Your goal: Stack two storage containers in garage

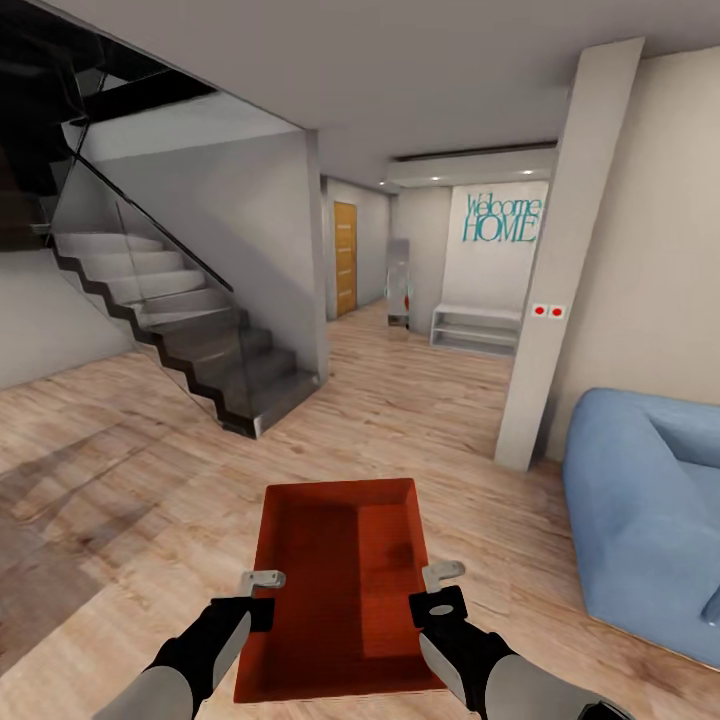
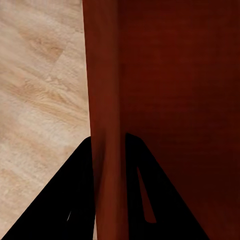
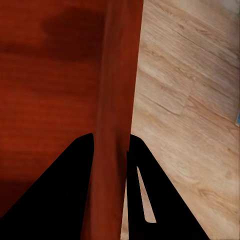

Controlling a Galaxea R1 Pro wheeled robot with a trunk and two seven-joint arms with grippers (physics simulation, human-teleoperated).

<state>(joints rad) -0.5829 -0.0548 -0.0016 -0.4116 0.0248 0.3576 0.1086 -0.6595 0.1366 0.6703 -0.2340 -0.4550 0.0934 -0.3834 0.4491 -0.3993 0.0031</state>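
Between end effectors, orange-red lidless container (image 1: 340, 590)

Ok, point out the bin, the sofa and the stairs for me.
bin (image 1: 335, 570): head view, on its inner floor.
sofa (image 1: 640, 520): head view, on the blue seat cushion.
stairs (image 1: 215, 345): head view, on a middle step.

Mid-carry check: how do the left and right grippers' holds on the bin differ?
The left gripper pinches the storage container's left wall; the right gripper pinches its right wall. The right gripper sits slightly farther forward in the head view. Both are shut astride a thin wall, one finger inside the bin and one outside, above the wood floor.
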